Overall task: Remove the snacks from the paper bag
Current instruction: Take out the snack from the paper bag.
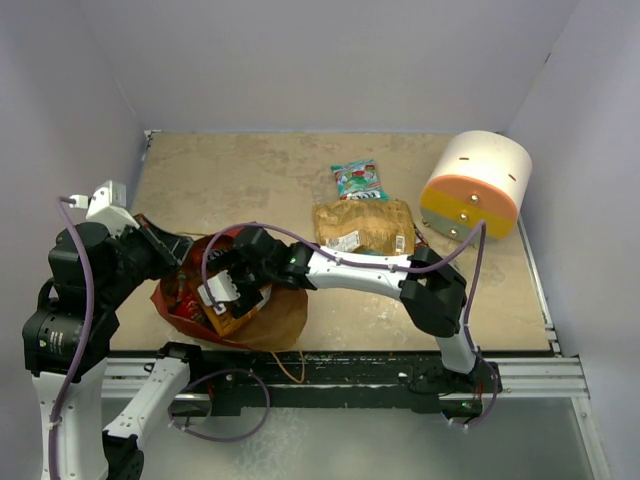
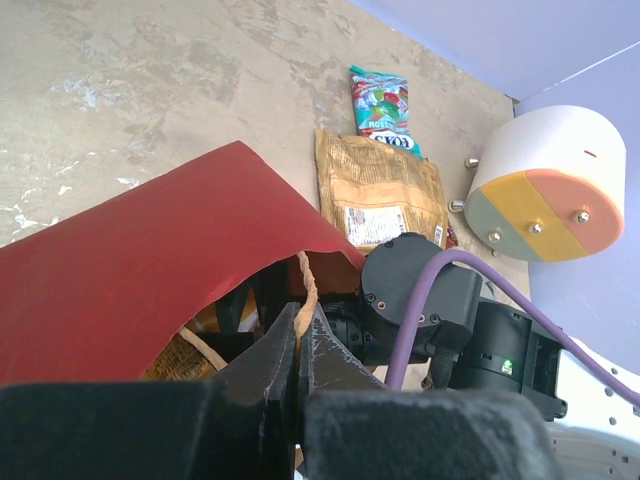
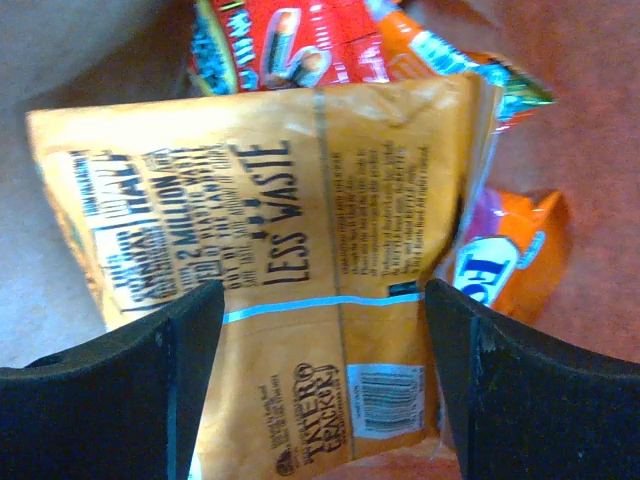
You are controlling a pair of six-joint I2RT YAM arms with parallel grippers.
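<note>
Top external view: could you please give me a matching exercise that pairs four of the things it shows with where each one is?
Things:
1. teal candy pack
2. white cylinder
3. paper bag
4. yellow cracker packet

Places:
A. inside the bag, between the open jaws of the right gripper
B. far right
C. nearest the arms, handle pinched by the left gripper
D. farthest back, just beyond the brown packet

Pairs: 1-D, 2-B, 3-C, 4-A

Soft, even light with only faint shadows throughout; the right wrist view is slightly blurred and warm-tinted.
</note>
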